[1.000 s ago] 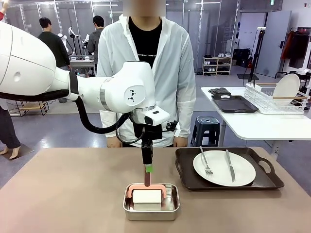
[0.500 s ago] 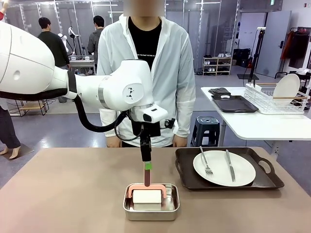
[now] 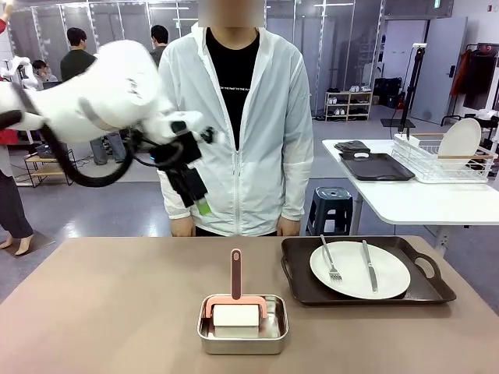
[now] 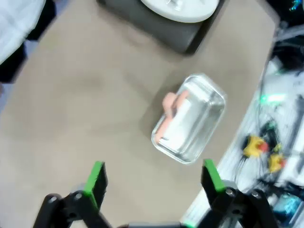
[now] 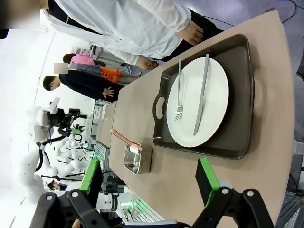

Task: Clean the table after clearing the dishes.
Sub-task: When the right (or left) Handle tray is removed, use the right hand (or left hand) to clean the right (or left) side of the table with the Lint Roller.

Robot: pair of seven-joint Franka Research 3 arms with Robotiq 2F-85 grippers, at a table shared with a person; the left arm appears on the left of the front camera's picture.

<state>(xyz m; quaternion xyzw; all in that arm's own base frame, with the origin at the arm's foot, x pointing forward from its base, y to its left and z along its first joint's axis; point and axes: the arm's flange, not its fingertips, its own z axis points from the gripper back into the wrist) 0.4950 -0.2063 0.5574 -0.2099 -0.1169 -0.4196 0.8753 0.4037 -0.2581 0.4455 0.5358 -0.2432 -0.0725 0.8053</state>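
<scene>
Left arm (image 3: 101,109): raised over the bench's (image 3: 101,312) left half, well above the surface, wrist tilted so the left fingers (image 3: 199,201) pointed down and toward the bench's middle. The arm was motion-blurred in the front view. In the left wrist view we saw the two green-padded fingers spread wide with nothing between them, the bench far below.

Right fingers (image 5: 207,179): also spread wide and empty. They looked along the bench from beyond its right edge.

Count on the bench:
- 1 dark tray (image 3: 300,288), on the right half, reaching close to the far edge.
- 1 white plate (image 3: 390,273) on that tray.
- 1 fork (image 3: 330,261) and 1 knife (image 3: 368,266), lying side by side on the plate, apart from each other.
- 1 steel pan (image 3: 204,335), near the near edge at about mid-width, just left of the tray.
- 1 roller (image 3: 236,314) in the pan, its pink handle standing upright.

One person (image 3: 265,117) stood at the far edge, hands down by the bench edge.

On the white side table (image 3: 421,202) beyond the right edge we counted 1 more dark tray and 1 rack (image 3: 437,167) holding 1 upright plate.
</scene>
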